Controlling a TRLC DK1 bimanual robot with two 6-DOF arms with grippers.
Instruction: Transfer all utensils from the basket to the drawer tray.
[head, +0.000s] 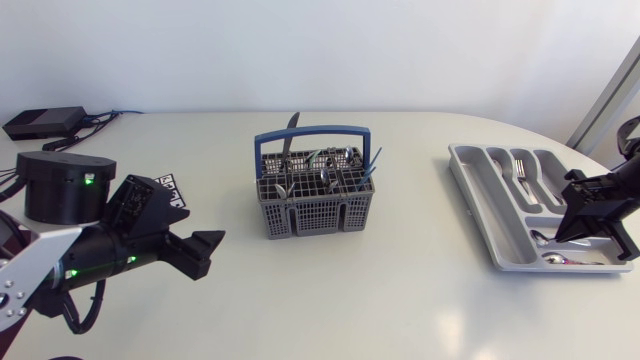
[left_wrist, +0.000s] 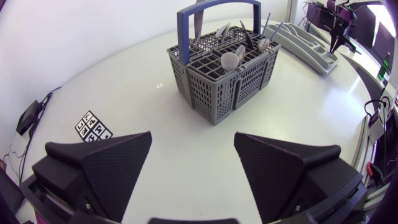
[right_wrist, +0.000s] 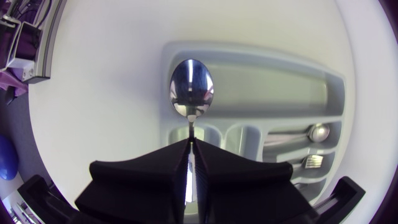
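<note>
The grey basket (head: 315, 205) with a blue handle stands mid-table and holds several utensils (head: 325, 165). At the right lies the grey drawer tray (head: 480, 190), with a fork (head: 522, 172) and spoons (head: 548, 240) in its compartments. Over the tray's near right end, my right gripper (head: 580, 222) is shut on a spoon. In the right wrist view the spoon's bowl (right_wrist: 191, 88) sticks out ahead of the right gripper (right_wrist: 191, 149), above the tray (right_wrist: 267, 68). My left gripper (head: 205, 250) is open and empty. It sits to the left of the basket (left_wrist: 221, 68).
A black cylindrical part of my left arm and a black-and-white marker tag (head: 172, 190) sit at the left. A black box with cables (head: 42, 122) lies at the far left corner. Bare tabletop lies between basket and tray.
</note>
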